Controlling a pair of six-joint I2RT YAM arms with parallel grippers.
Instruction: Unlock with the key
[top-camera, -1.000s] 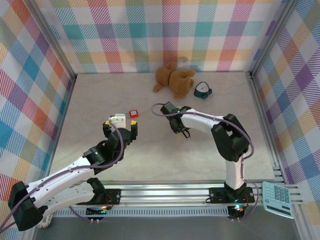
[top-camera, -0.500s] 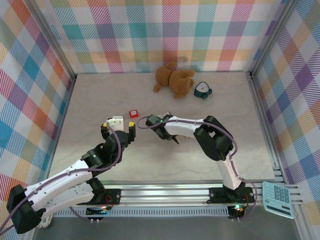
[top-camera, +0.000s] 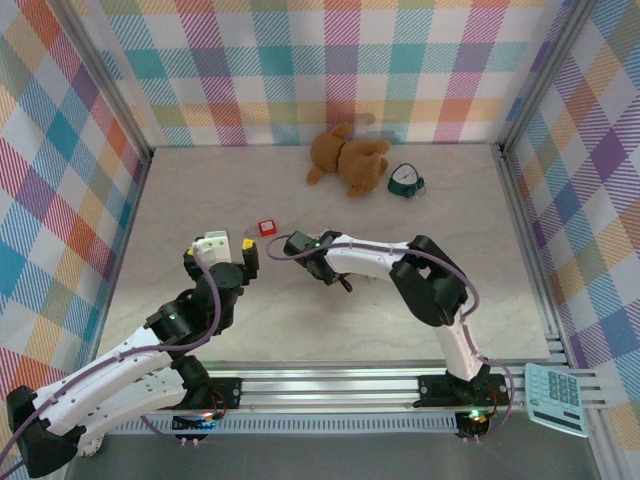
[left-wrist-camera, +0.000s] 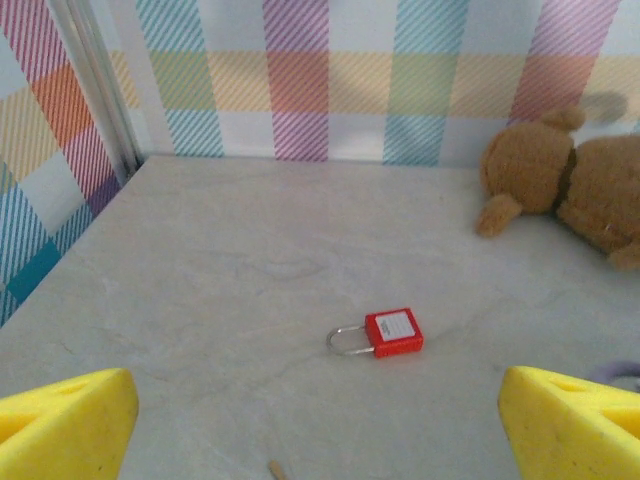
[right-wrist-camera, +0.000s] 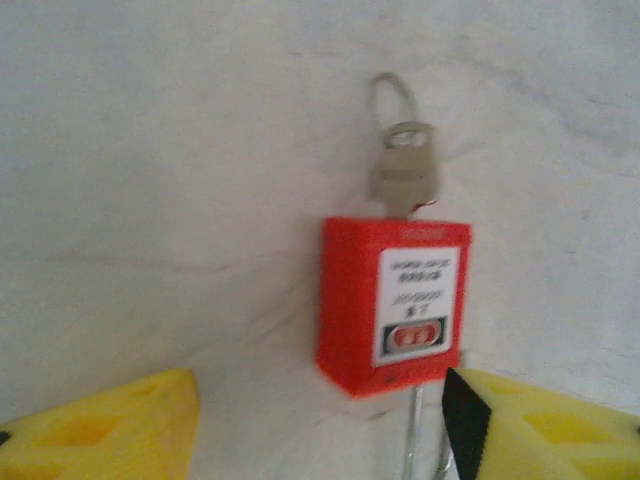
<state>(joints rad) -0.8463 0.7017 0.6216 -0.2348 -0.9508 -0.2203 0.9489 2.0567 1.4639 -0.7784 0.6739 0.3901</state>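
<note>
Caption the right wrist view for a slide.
Open right hand poised over a red padlock, silvery key at its far end.

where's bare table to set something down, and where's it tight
Bare: the wide stretch of table right of the right arm, and the back-left corner left of the teddy bear. Crowded: the middle, where left gripper, red padlock and right gripper sit close; also around the bear and teal object.
</note>
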